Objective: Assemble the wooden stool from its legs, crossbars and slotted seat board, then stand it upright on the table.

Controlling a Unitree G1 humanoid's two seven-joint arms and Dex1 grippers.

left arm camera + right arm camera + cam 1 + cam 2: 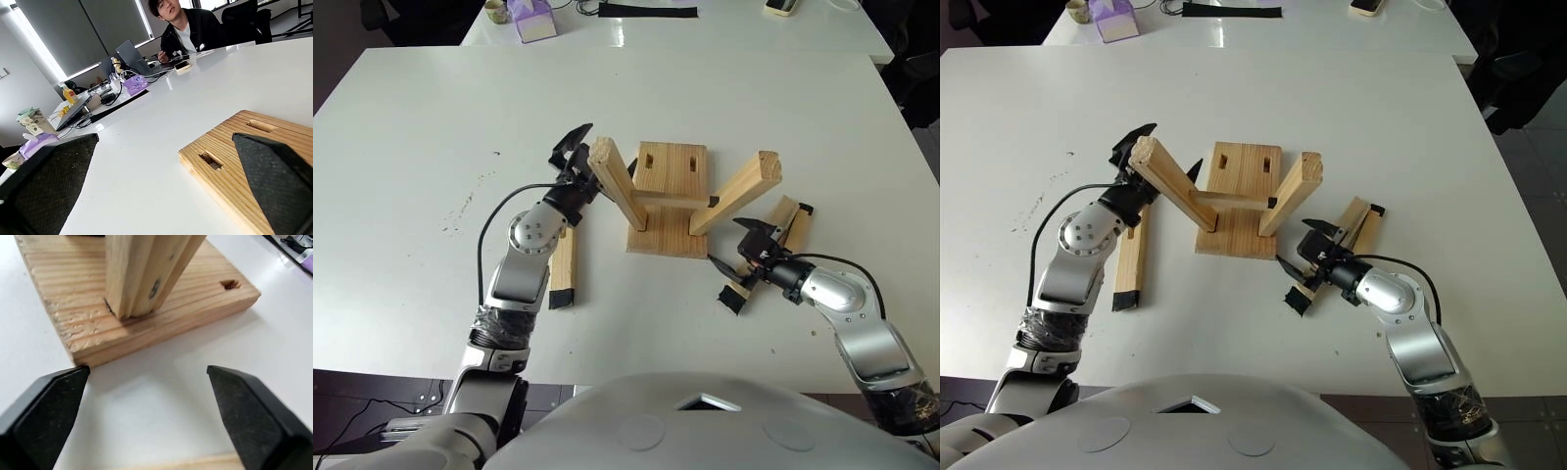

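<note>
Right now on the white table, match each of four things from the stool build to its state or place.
1. slotted wooden seat board
2. pale wooden leg at the board's left side
3. black-tipped wooden leg beside the left arm
4. right pincer

A. open, facing the board's edge
B. lying loose, unfitted
C. standing on the board, leaning outward
D. flat, carrying two legs

Pairs: 1-D, 2-C, 3-B, 4-A

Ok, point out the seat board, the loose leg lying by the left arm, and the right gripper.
seat board (666, 235), left eye view, bare near edge.
loose leg (564, 262), left eye view, its wooden middle.
right gripper (147, 369), right wrist view, midway between its fingertips.
</note>
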